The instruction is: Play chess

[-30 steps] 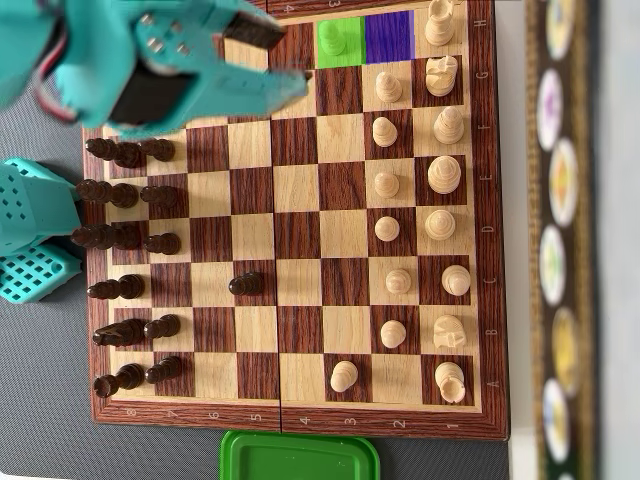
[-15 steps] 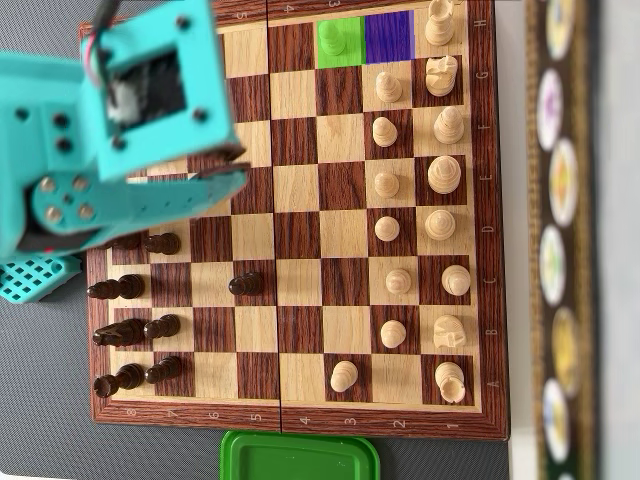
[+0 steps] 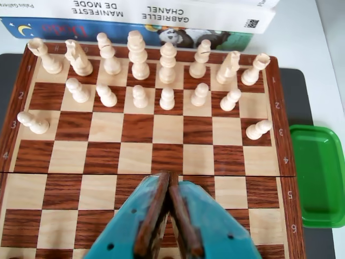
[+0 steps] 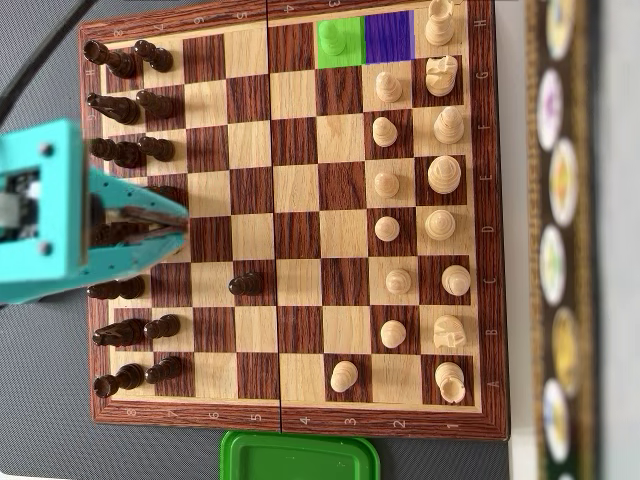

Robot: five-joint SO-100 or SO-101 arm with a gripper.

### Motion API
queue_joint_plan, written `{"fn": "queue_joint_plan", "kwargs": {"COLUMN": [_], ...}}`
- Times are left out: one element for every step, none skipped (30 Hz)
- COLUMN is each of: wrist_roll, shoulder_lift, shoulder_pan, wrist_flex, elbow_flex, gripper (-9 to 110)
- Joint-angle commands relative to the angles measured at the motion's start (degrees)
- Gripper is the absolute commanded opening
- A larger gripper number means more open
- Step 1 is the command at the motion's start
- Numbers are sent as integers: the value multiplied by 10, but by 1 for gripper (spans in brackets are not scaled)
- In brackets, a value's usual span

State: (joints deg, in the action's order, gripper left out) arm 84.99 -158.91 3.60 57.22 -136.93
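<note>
while the teal gripper point(image 4: 180, 222) hangs over the dark side of the chessboard point(image 4: 295, 420) in the overhead view, its two fingers are pressed together tip to tip, clenched with nothing between them. the wrist view shows it plainly too: the gripper point(image 3: 168, 181) points up the board with its brown-lined pads closed on each other over the middle seam, empty.

over on the board itself, the dark pieces line the left edge in the overhead view, some tucked under the teal arm body. one dark pawn point(image 4: 245, 284) stands alone, pushed forward, well apart from its row. the white pieces sit on the right side, two ranks deep. one white pawn point(image 4: 344, 376) stands a square ahead of its rank near the bottom edge, and in the wrist view that same advanced pawn point(image 3: 258, 129) shows at the right, on the third rank.

up at the top of the overhead view, a green highlighted square point(image 4: 340, 42) covers another forward white pawn, and right beside it, touching, is a purple highlighted square point(image 4: 388, 36), which looks bare. in the wrist view this pawn point(image 3: 32, 122) stands at the left on the third rank.

a green tray point(image 4: 300, 455) sits just off the bottom edge of the board, and in the wrist view it lies at the right. books point(image 3: 161, 16) lie beyond the white back rank.
</note>
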Motion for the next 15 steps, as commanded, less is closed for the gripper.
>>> {"fn": "queue_joint_plan", "kwargs": {"wrist_roll": [4, 4, 4, 4, 4, 4, 4, 4, 4, 4, 4, 4, 4, 0, 0], "shoulder_lift": [-49, -64, -77, -92, -107, -123, -140, -156, -174, -192, -210, -229, -249, -265, -279], "shoulder_pan": [7, 8, 8, 8, 8, 8, 8, 8, 8, 8, 8, 8, 8, 8, 8], "wrist_flex": [-4, -4, -4, -5, -5, -5, -8, -19, -36, -57, -81, -106, -128, -141, -147], "elbow_flex": [-19, -29, -39, -49, -59, -69, -81, -96, -113, -133, -156, -179, -199, -210, -218], "gripper": [-1, -1, -1, 0, 0, 0, 0, 0, 0, 0, 0, 0, 0, 0, 0]}}
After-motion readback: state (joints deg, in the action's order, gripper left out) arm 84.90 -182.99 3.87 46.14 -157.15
